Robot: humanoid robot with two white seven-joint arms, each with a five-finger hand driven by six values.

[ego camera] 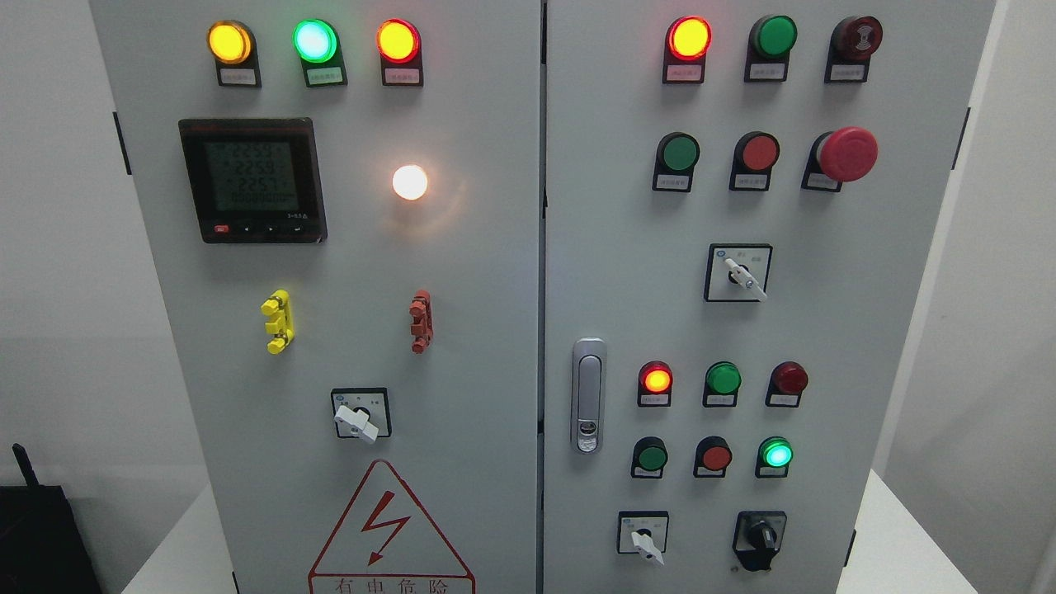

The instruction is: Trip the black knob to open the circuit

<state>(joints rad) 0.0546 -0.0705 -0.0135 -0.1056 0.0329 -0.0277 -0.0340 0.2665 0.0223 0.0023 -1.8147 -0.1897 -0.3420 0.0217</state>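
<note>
A grey two-door electrical cabinet (pixel 495 330) fills the head view. The black rotary knob (pixel 761 538) sits at the lower right of the right door, its grip standing roughly upright on a black plate. To its left is a white-handled selector switch (pixel 644 537). Neither of my hands nor arms shows in this view.
The right door carries lit and unlit pilot lamps, green and red push buttons, a red mushroom stop button (pixel 845 153), another white selector (pixel 740 274) and a silver door latch (pixel 588 394). The left door has a meter (pixel 252 179), a white selector (pixel 360 417) and a warning triangle (pixel 388 528).
</note>
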